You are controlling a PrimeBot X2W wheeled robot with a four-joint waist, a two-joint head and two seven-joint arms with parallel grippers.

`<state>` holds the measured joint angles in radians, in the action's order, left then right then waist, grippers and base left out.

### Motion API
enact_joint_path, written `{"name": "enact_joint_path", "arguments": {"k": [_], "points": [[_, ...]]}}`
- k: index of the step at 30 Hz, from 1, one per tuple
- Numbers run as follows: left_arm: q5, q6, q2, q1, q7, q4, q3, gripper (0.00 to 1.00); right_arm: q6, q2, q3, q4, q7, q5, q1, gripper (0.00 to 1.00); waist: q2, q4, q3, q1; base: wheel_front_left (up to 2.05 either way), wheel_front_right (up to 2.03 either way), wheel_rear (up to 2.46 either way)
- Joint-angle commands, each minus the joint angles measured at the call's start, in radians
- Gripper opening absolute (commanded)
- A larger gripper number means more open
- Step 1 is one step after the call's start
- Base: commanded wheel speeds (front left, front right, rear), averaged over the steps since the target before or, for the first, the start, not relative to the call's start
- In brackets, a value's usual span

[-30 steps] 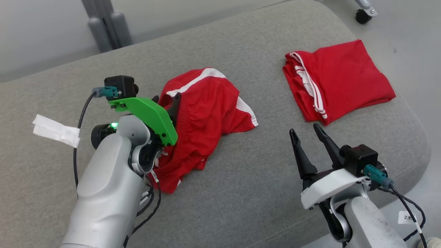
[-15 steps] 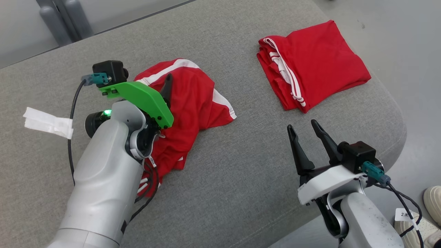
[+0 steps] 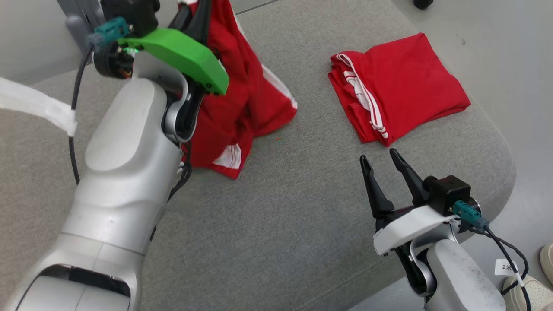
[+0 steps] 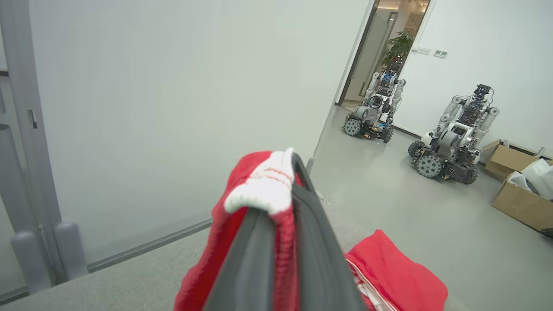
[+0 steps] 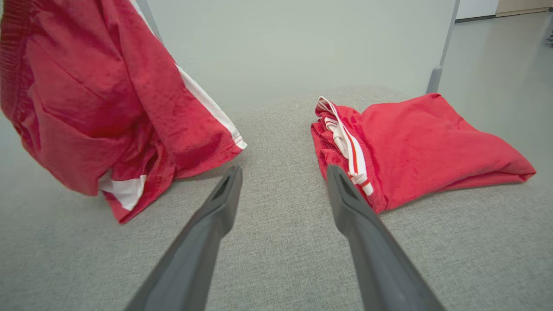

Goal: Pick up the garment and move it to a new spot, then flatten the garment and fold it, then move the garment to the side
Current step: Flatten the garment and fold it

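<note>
At eleven o'clock the left pincer (image 4: 281,192) pinches only a white edge of the red shorts (image 3: 242,86); that thin bite could slip. The right pincer (image 3: 379,154) is spread.

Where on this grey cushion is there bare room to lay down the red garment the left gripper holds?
Widest bare patch: the near middle of the cushion, bordered by the hanging garment, the right gripper and the near edge. A narrower strip runs between that garment and the folded garment. Crowded: the far right, and the left under the left arm.

Grey cushion (image 3: 302,224) with folded red shorts (image 3: 402,86)
</note>
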<state>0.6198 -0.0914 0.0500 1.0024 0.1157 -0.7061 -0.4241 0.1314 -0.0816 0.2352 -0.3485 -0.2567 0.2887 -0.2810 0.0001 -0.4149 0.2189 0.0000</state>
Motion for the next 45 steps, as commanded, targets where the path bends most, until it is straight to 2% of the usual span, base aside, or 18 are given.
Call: {"name": "enact_joint_path", "arguments": {"k": [1, 5, 9, 13, 18, 27, 30, 34, 35, 36, 41, 45], "points": [[0.001, -0.011, 0.004, 0.032, 0.008, 0.013, -0.009, 0.0, -0.001, -0.002, 0.0, -0.003, -0.005, 0.002, -0.009, 1.0, -0.0001, 0.002, -0.007, 0.0, 0.0, 0.0, 0.0], [0.022, -0.028, 0.003, 0.056, -0.009, 0.052, -0.048, 0.0, -0.001, -0.005, -0.012, -0.002, -0.006, 0.0, 0.006, 1.0, -0.0001, 0.023, -0.016, 0.0, 0.0, 0.0, 0.0], [0.051, -0.038, 0.013, -0.04, -0.066, 0.103, -0.122, 0.0, -0.001, -0.009, -0.027, 0.007, -0.007, 0.0, 0.024, 1.0, -0.0001, 0.069, -0.017, 0.0, 0.0, 0.0, 0.0], [0.078, -0.04, 0.079, -0.188, -0.122, 0.189, -0.224, 0.0, -0.001, -0.017, -0.039, 0.015, -0.004, -0.004, 0.035, 1.0, -0.0001, 0.126, -0.021, 0.0, 0.0, 0.0, 0.0], [0.091, -0.04, 0.201, -0.392, -0.143, 0.297, -0.294, 0.0, -0.001, -0.023, -0.042, 0.027, 0.009, -0.011, 0.046, 1.0, -0.0001, 0.194, -0.034, 0.0, 0.0, 0.0, 0.0], [0.047, 0.038, 0.341, -0.574, -0.145, 0.36, -0.315, 0.0, -0.001, -0.035, -0.028, 0.05, 0.038, -0.013, 0.054, 1.0, -0.0001, 0.277, -0.057, 0.0, 0.0, 0.0, 0.0], [0.038, 0.077, 0.363, -0.602, -0.117, 0.337, -0.296, 0.0, -0.001, -0.034, -0.022, 0.057, 0.047, -0.015, 0.06, 1.0, -0.0001, 0.287, -0.067, 0.0, 0.0, 0.0, 0.0], [0.058, 0.105, 0.356, -0.624, -0.066, 0.303, -0.265, 0.0, -0.001, -0.038, -0.021, 0.06, 0.052, -0.012, 0.07, 1.0, -0.0001, 0.29, -0.08, 0.0, 0.0, 0.0, 0.0], [0.061, 0.11, 0.355, -0.629, -0.051, 0.296, -0.259, 0.22, -0.001, -0.039, -0.02, 0.061, 0.055, -0.01, 0.07, 1.0, -0.0001, 0.289, -0.084, 0.0, 0.0, 0.0, 0.0], [0.058, 0.109, 0.354, -0.632, -0.033, 0.292, -0.257, 1.0, -0.001, -0.04, -0.02, 0.062, 0.058, -0.009, 0.071, 1.0, -0.0001, 0.288, -0.086, 0.0, 0.0, 0.0, 0.0], [0.061, 0.085, 0.342, -0.666, 0.072, 0.279, -0.245, 1.0, -0.001, -0.048, -0.029, 0.07, 0.063, -0.009, 0.081, 1.0, -0.0001, 0.281, -0.105, 0.0, 0.0, 0.0, 0.0], [0.076, 0.095, 0.325, -0.711, 0.13, 0.295, -0.208, 1.0, -0.001, -0.051, -0.045, 0.077, 0.067, -0.013, 0.095, 1.0, -0.0001, 0.281, -0.121, 0.0, 0.0, 0.0, 0.0]]}}
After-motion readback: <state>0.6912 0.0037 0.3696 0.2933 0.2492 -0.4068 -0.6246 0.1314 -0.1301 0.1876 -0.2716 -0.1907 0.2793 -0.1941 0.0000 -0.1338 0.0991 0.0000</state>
